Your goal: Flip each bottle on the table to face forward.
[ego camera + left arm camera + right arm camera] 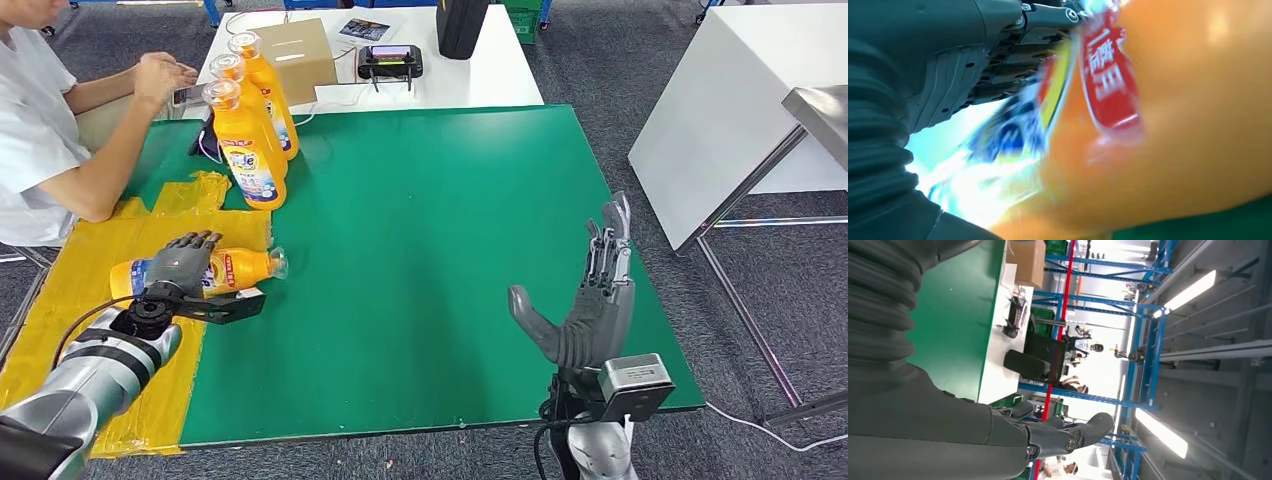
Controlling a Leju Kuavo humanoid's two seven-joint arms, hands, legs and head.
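- Bottle [215, 271], orange, lying on its side on the yellow sheet [70, 290] at the left part of the green counter [420, 260]; clear cap end points toward the counter's middle.
- Left hand [185, 262] lies over the bottle's mid-body, fingers draped on the label; looks like a grip, though thumb contact underneath is hidden.
- Handling, judged: smooth plastic, glossy label, likely slippery; rounded body will roll; if filled, weight sits away from the cap. Best hold is around the wide mid-body, not the narrow neck.
- Three upright bottles [250, 135] stand in a row near the counter's far left edge, well apart from the lying one.
- Right hand [590, 300] raised over the near right of the counter, fingers extended and apart, holding nothing.
- Person [40, 130] sits at the far left.
- Left wrist view gives blurred, close orange body and red label [1108, 75] against the hand; head view alone gives overall layout.
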